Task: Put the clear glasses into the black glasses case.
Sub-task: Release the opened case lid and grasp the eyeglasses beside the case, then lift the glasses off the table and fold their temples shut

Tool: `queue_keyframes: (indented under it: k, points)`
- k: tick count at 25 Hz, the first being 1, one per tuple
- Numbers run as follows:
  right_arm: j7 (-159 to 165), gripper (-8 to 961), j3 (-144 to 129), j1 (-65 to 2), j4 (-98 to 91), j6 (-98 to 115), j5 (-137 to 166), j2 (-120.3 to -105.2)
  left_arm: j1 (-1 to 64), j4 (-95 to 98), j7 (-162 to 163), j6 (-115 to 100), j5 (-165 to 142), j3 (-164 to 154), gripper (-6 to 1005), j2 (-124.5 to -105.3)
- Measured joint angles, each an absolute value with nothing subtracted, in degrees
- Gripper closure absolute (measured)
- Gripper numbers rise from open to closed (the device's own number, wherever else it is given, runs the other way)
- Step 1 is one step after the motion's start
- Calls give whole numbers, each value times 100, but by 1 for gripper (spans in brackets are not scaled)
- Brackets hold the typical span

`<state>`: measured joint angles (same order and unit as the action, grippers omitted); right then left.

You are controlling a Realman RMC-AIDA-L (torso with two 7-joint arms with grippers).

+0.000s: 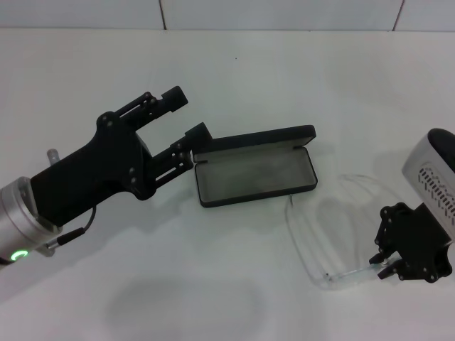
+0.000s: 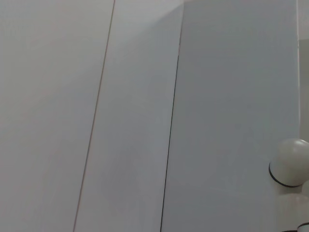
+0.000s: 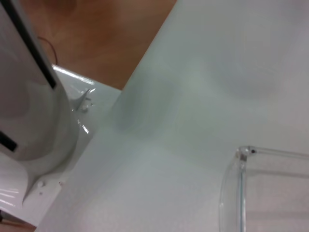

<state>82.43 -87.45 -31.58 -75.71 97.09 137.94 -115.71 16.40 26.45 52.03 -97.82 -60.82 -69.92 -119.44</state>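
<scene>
The black glasses case [image 1: 256,174] lies open on the white table [image 1: 298,78], grey lining up and lid tilted back on the far side. My left gripper [image 1: 186,114] hovers open just left of the case's left end, holding nothing. The clear glasses [image 1: 313,245] are to the right of the case, front toward the near side and temple arms pointing to the back. My right gripper [image 1: 382,263] is at the front frame of the glasses and is closing on it. The right wrist view shows one clear hinge corner of the glasses [image 3: 241,153]. The left wrist view shows neither object.
The table's back edge meets a tiled wall [image 1: 284,13]. In the right wrist view, the table's side edge, wooden floor [image 3: 111,38] and the white robot body [image 3: 29,121] show. The left wrist view shows pale wall panels and a white rounded part [image 2: 289,162].
</scene>
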Motion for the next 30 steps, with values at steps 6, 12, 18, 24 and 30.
queue_keyframes:
  k: [6, 12, 18, 24, 30]
  points:
    - [8030, 816, -8435, -3051, -7657, 9813, 13680, -11571, 1633, 2645, 5203, -9783, -6082, -7002, 361, -11946]
    - [6968, 832, -7039, -2806, -7472, 10421, 12673, -11564, 1621, 2636, 5203, -9813, -6082, -7017, 361, -11953]
    - [5947, 833, -6255, -2531, -6585, 10394, 11726, -11563, 1646, 2625, 5203, -9827, -6081, -7023, 361, -11965]
    - [4307, 833, -6006, -2334, -5022, 10266, 10374, -11573, 1878, 2446, 5205, -9827, -6071, -7033, 361, -11971]
    - [3335, 832, -6067, -2440, -3939, 10064, 9705, -11592, 2421, 2088, 5205, -9826, -6140, -7161, 361, -11971]
